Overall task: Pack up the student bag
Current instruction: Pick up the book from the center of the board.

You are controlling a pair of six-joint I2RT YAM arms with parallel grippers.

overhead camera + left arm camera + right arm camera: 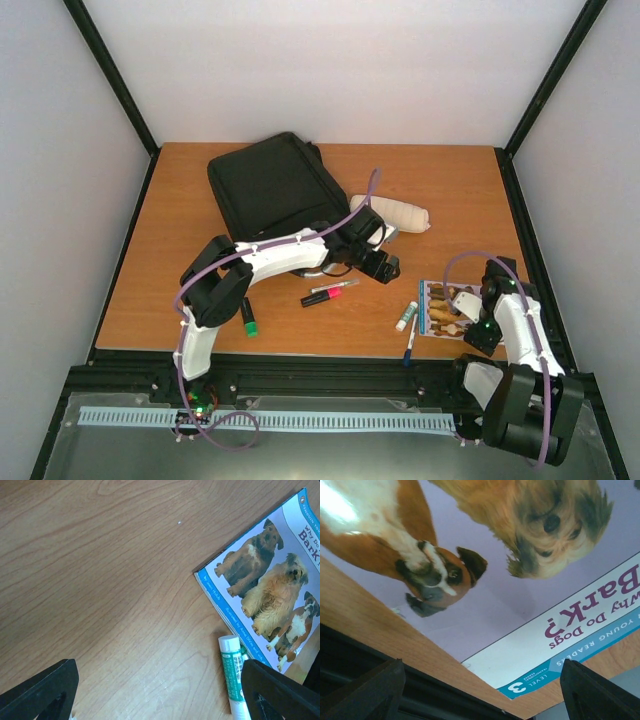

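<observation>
Contents of the wooden table (450,170), counted.

- Student bag (270,185): one. Black, lying flat at the far side of the table, left of centre, beyond the left arm.
- Pouch (395,213): one. White, oblong, just right of the bag.
- Book (450,308): one. Three dogs on the cover, lying flat near the front right edge.
- Glue stick (406,316): one. White with a green label, just left of the book.
- Writing items: four. A green-capped marker (248,318) at front left; a pink marker (322,296) and a thin pink-and-white pen (335,287) side by side at centre; a blue pen (410,345) at the front edge, below the glue stick.
- Left gripper (159,665): one. Claw spread wide over bare wood and holding nothing; the glue stick lies just inside its right finger.
- Right gripper (480,667): one. Claw spread wide, low over the near edge of the book, gripping nothing.
</observation>
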